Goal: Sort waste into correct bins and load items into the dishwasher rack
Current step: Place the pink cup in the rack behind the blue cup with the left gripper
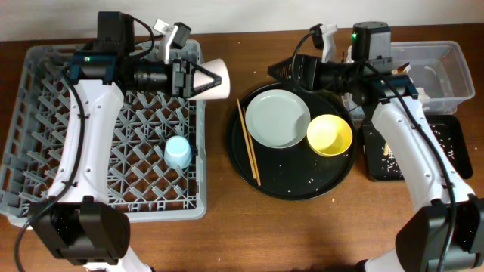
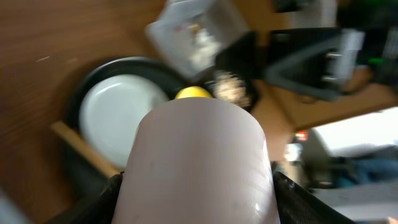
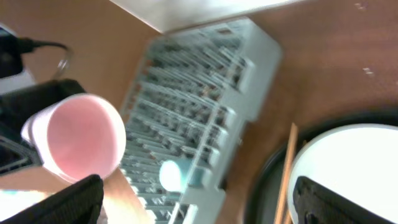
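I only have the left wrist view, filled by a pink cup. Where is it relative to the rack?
Observer: The left gripper holds the pink cup sideways at the right edge of the rack, mouth toward the round tray.
Operator: Anything in the rack?
Observer: One blue cup, near its right side.
Operator: And the right arm?
Observer: The right gripper hovers open and empty over the tray's upper left rim.

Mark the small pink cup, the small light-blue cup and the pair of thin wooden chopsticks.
small pink cup (image 1: 214,78): overhead view, on its side wall.
small light-blue cup (image 1: 178,152): overhead view, on its body.
thin wooden chopsticks (image 1: 249,143): overhead view, midway along their length.
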Robot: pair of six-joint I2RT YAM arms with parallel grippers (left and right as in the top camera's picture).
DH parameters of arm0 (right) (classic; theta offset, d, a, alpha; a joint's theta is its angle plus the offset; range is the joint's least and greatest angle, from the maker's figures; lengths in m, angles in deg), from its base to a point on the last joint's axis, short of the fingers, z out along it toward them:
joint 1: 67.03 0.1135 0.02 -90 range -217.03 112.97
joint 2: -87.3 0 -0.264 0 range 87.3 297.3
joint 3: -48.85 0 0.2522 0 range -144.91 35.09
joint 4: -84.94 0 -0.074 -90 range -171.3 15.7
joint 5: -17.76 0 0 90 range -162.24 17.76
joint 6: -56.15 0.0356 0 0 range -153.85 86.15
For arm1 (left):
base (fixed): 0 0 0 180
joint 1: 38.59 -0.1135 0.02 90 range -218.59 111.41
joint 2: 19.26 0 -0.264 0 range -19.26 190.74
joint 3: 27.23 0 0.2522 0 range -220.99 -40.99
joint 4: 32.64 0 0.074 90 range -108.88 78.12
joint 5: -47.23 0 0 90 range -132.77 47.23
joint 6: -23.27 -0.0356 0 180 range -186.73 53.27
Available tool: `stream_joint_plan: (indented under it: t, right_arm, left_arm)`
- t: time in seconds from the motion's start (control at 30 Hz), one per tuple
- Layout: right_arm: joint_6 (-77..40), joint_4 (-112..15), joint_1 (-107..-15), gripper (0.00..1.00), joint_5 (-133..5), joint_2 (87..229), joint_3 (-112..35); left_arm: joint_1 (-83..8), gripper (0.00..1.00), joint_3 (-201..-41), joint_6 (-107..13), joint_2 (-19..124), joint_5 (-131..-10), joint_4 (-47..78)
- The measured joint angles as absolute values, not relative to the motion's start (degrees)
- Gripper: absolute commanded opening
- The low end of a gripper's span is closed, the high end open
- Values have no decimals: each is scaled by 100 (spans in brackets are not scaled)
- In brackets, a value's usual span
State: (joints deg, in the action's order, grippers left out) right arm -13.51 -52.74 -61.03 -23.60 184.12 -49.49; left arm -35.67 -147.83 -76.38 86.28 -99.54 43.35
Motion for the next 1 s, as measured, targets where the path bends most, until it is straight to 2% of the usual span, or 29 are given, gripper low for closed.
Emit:
stream_joint_plan:
  t: [0.17, 0.27, 0.5, 0.57, 0.6, 0.63, 0.9, 1.0]
  right_arm:
    - [-1708, -4063, -6094, 98, -3608, 18412, -4955]
    - [-1854, -3742, -6094, 98, -3984, 18412, -4955]
    - [-1931, -3604, -6094, 98, -4226, 18412, -4955]
    - [-1933, -3602, -6094, 98, -4242, 18412, -4955]
    - [-1935, -3604, -6094, 98, -4244, 18412, -4955]
    - [-1937, -3604, -6094, 98, -4246, 18412, -4955]
    - [-1939, -3480, -6094, 98, -4375, 18412, -4955]
    - [-1948, -3410, -6094, 93, -4439, 18412, -4955]
  left_arm:
    - [-3554, 59, -14783, -7636, 8628, -6400, 4729]
    - [-3554, 59, -14781, -7612, 8746, -5723, 4961]
    - [-3482, 59, -14639, -7592, 9902, -5404, 5203]
    - [-3401, 79, -14639, -7592, 9907, -5323, 5205]
    - [-3360, 85, -14639, -7588, 9907, -5244, 5208]
    - [-3323, 99, -14639, -7596, 9907, -5179, 5210]
    - [-3314, 99, -14644, -7551, 9907, -5019, 5247]
    - [-3314, 99, -15133, -7548, 9942, -4993, 5708]
